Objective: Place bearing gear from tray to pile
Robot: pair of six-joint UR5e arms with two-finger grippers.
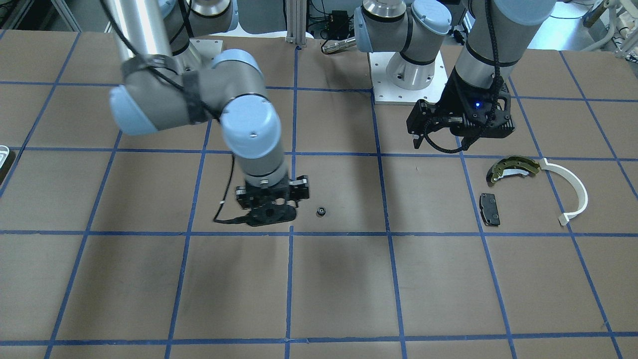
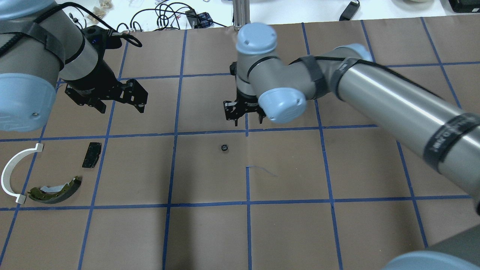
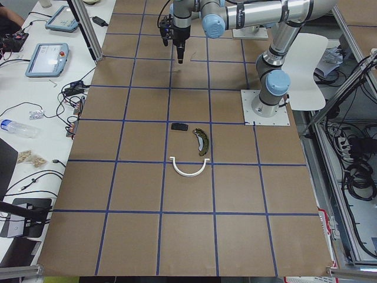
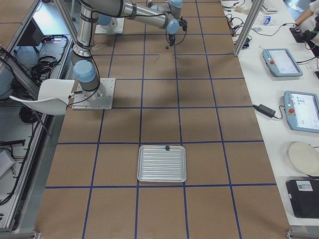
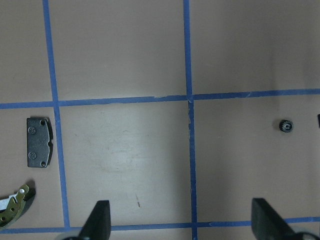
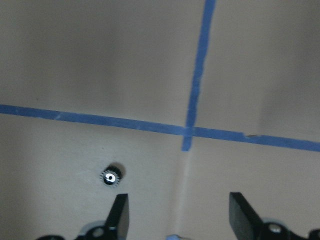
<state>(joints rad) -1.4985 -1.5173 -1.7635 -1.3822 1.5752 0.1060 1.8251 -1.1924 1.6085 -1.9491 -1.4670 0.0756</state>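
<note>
Because the gear point(image 6: 110, 177) looks tiny, hard and light, we'd pinch its toothed rim with the empty, spread left tool.

A robotics lab: blue-taped table point(image 3: 135, 188), teach pendants point(image 4: 282, 62), loose cables point(image 3: 358, 174).

Brown-covered table point(image 2: 285, 232), gridded with blue tape point(image 2: 247, 204). Alongside it in the exterior left view, a white bench point(image 3: 35, 97) with tablets point(image 3: 46, 59), a water bottle point(image 3: 15, 127) and loose cables point(image 3: 75, 88). By the opposite edge, a white chair point(image 3: 309, 71). Metal post point(image 3: 82, 29) at the bench corner. Even, bright light; soft shadows.
</note>
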